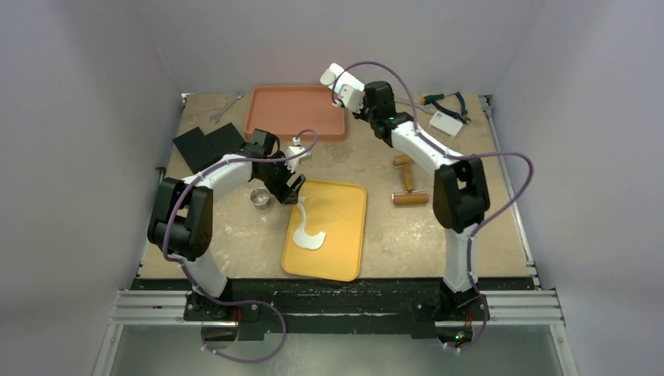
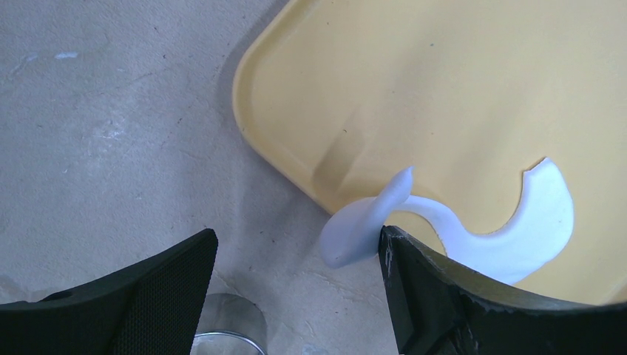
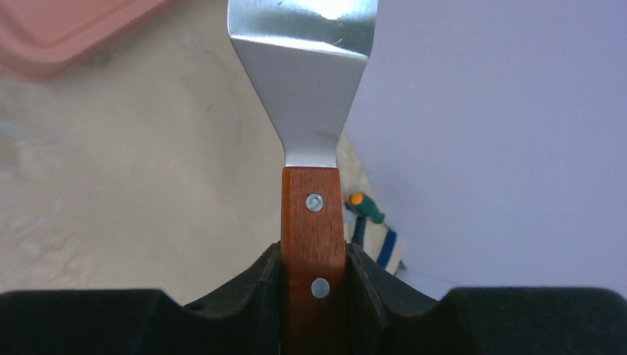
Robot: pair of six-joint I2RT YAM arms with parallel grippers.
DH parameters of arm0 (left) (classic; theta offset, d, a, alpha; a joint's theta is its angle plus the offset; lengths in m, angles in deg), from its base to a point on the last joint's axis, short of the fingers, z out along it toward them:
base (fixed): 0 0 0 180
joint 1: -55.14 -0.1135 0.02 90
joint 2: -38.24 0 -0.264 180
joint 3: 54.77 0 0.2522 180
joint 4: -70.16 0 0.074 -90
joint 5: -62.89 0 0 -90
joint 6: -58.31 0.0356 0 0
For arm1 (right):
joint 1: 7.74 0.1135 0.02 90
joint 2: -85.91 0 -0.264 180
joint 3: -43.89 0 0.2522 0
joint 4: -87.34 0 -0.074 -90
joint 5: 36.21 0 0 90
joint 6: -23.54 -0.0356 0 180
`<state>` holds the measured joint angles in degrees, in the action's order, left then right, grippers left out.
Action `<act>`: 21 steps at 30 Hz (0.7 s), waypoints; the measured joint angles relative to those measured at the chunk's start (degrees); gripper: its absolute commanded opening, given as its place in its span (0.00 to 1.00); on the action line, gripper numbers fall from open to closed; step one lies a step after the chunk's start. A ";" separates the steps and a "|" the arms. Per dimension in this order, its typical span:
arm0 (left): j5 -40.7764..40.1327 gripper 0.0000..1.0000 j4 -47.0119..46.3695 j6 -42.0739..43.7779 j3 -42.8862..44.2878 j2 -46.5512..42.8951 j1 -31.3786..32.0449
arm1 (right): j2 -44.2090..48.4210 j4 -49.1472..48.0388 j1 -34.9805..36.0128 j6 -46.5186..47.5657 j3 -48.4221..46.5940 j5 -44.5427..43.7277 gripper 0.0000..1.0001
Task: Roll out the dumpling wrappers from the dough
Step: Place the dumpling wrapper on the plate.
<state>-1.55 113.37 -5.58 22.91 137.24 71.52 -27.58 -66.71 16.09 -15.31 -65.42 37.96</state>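
Nearest my bases lies the yellow tray (image 1: 344,235), and on it the dough scrap (image 1: 305,232): a thin, white, ragged hook with a round bite cut out of its wide end. This scrap is the only dough I can make out. Its narrow end curls up over the tray's left rim, just inside one of the fingers (image 2: 444,296) of my left gripper (image 2: 296,237). I cannot tell whether dough and finger touch. Those jaws stand wide apart and grip nothing. Just beside them on the bare table sits the metal ring cutter (image 1: 260,197).

The right half of the yellow tray is bare. On the table beyond its right edge lies a double-ended rolling pin (image 1: 409,198).

Farther back, my right gripper (image 3: 313,255) is clamped on the wooden handle of a spatula (image 3: 303,81), blade pointing away. It hangs at the right end of the pink tray (image 1: 252,121), near the back wall. Pliers (image 1: 446,100) lie at the far right corner.
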 measured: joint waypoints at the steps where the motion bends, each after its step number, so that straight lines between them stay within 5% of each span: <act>1: -0.02 0.80 0.02 0.00 0.00 0.02 -0.04 | -2.62 -1.49 0.66 1.16 -1.88 -2.08 0.00; 9: 0.31 0.79 0.66 -0.02 0.07 1.40 -0.55 | -13.75 -17.75 5.57 20.28 -4.57 -14.67 0.00; 21: 1.09 0.79 1.57 -0.02 0.26 2.58 -0.61 | -13.53 -49.33 10.62 57.05 11.34 -17.64 0.00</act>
<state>-0.46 114.95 -5.61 23.18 139.82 70.91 -41.11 -116.04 26.71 41.74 -54.07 20.32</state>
